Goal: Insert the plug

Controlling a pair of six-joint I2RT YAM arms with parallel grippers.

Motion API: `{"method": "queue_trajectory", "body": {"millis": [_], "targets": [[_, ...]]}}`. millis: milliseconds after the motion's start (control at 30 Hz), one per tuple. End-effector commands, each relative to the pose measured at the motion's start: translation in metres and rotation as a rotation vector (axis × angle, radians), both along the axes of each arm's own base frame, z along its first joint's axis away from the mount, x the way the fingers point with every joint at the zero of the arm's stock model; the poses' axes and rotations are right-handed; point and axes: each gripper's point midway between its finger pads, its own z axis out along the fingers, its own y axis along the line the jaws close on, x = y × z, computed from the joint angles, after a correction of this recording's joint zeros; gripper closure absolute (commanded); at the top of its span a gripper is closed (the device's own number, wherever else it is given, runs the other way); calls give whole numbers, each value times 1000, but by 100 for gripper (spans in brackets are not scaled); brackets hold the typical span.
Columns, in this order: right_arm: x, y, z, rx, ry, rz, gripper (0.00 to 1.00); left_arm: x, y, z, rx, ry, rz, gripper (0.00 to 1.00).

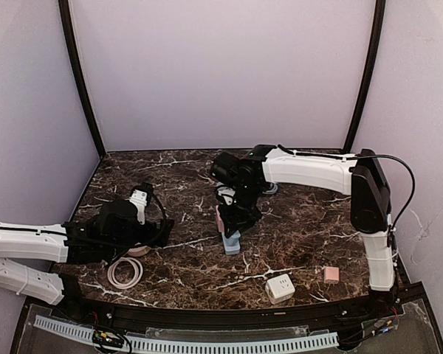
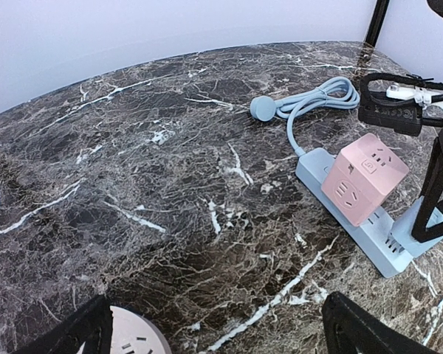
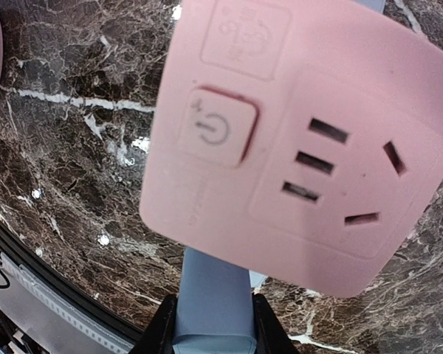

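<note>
- Dark, white-veined marble tabletop (image 1: 310,228); plain lilac walls (image 1: 221,74).
- Pink cube plug (image 2: 365,177) sits on blue power strip (image 2: 314,164), mid-table.
- Right gripper (image 3: 213,324) clamps a blue plug over the strip's end; left gripper (image 2: 218,332) spread wide, empty.

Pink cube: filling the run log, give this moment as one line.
pink cube on blue power strip | right gripper shut on blue plug | left gripper open, empty

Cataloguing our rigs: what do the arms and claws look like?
The left arm and right arm have rounded white link shells with black joints. A black cable loops along the right arm. The left claw and right claw each have two black angular fingers.
</note>
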Motion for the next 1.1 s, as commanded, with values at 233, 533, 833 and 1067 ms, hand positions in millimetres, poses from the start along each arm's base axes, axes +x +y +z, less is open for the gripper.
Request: {"method": "queue_trajectory", "body": {"millis": [233,533,833,1067], "targets": [[4,2,6,-4,-34,1,100,-1,5,-4,14,1,3,1],[1,1,5,4,-25,3,100,-1,4,-4,14,3,3,1],[3,3,0,12,-32,1,100,-1,4,-5,13,7,2,1],[5,2,-4,-2,-41,1,100,-1,5,-3,10,5,3,1]]}}
